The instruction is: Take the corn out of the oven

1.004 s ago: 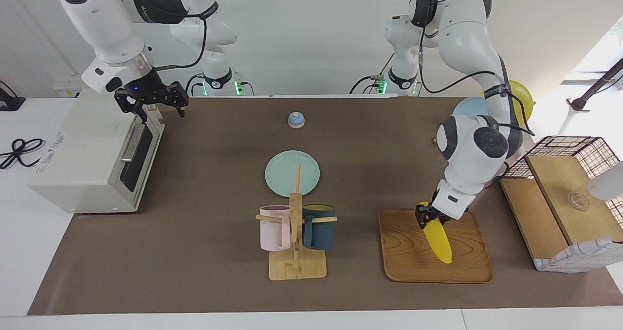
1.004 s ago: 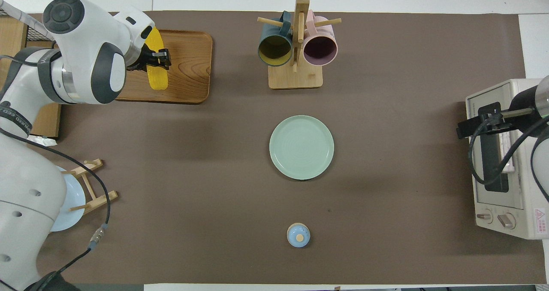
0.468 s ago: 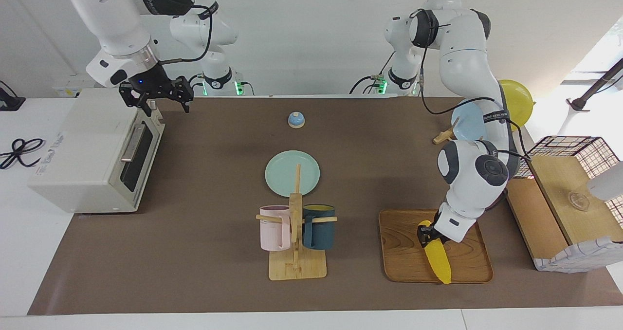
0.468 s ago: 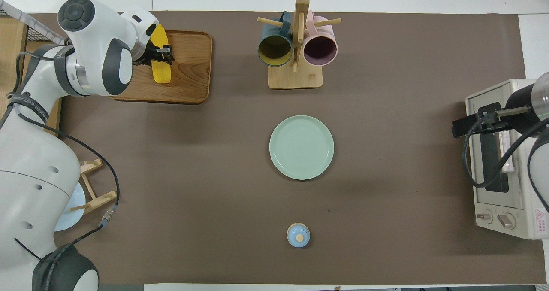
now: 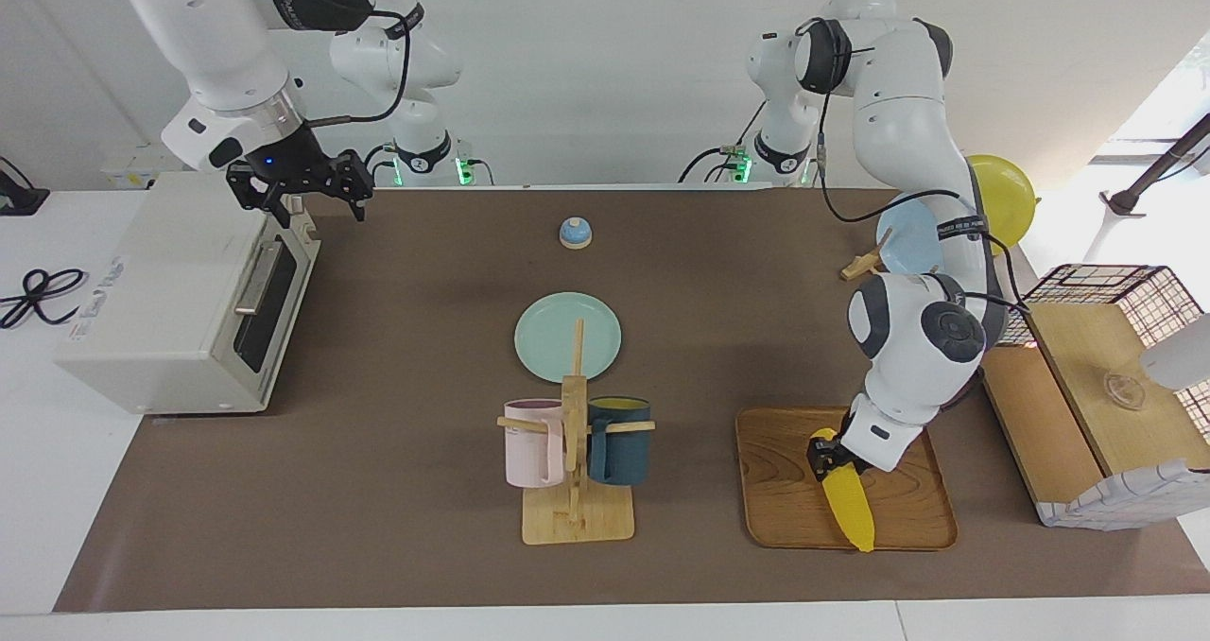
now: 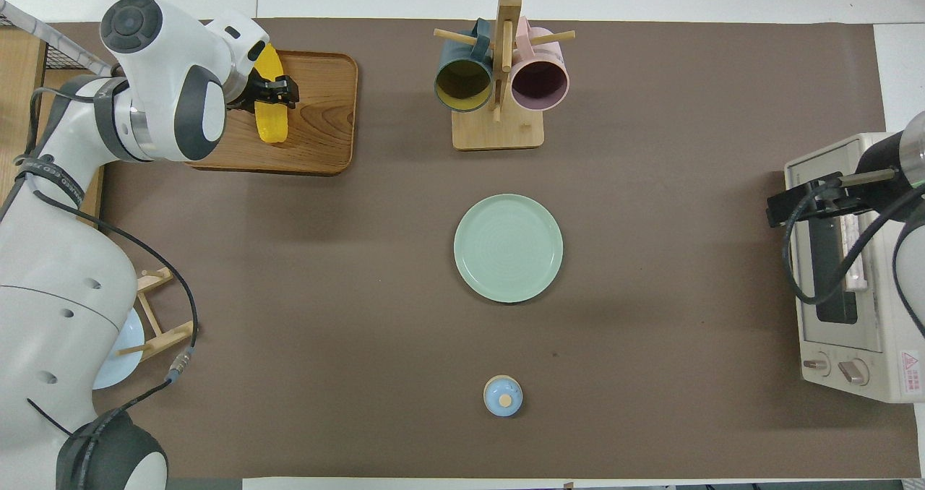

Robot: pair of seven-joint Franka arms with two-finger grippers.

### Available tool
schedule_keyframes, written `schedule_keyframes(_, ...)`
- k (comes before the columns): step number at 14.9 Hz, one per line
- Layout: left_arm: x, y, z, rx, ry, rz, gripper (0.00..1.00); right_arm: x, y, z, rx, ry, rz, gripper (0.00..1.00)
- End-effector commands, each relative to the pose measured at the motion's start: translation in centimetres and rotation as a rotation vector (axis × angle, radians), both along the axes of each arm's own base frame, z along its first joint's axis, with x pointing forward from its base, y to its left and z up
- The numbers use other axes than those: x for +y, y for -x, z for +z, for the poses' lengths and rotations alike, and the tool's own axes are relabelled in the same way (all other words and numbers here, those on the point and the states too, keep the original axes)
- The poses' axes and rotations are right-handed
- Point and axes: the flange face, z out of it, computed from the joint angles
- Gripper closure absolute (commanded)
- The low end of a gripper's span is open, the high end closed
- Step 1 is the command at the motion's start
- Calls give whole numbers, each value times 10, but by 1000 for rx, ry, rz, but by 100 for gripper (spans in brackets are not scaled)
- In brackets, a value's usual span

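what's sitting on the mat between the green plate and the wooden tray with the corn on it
Nothing stands between the green plate and the wooden tray; just bare mat, clearest in the overhead view.

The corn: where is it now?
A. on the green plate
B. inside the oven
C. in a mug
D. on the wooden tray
D: the corn lies on the wooden tray, with the left gripper at its upper end.

Open lane: bare mat, frame centre-left, between oven point(image 5: 180, 291) and green plate point(image 5: 567, 337).
Obstacle: mug rack point(image 5: 577, 452), lower centre.
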Motion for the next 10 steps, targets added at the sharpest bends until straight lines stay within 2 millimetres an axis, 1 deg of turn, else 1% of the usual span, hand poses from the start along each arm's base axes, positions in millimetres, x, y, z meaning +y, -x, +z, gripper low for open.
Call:
schedule_keyframes(1,3,1,32,5,-20,-12,0,6,-4,5,7,12,4,0)
schedule_keyframes(3,7,8,56,27,-23,-8,0,6,-5,4,7,10,2,0)
schedule_keyframes(4,9,13,72,31,-24,-6,0,5,-6,3,9,10,1,0)
schedule_keyframes(6,23,25,111,51,-26,7,0,3,-8,-1,15,9,-2,0)
schedule_keyframes(10,39,59,178,85,-27,11,0,5,-9,0,7,8,-1,0)
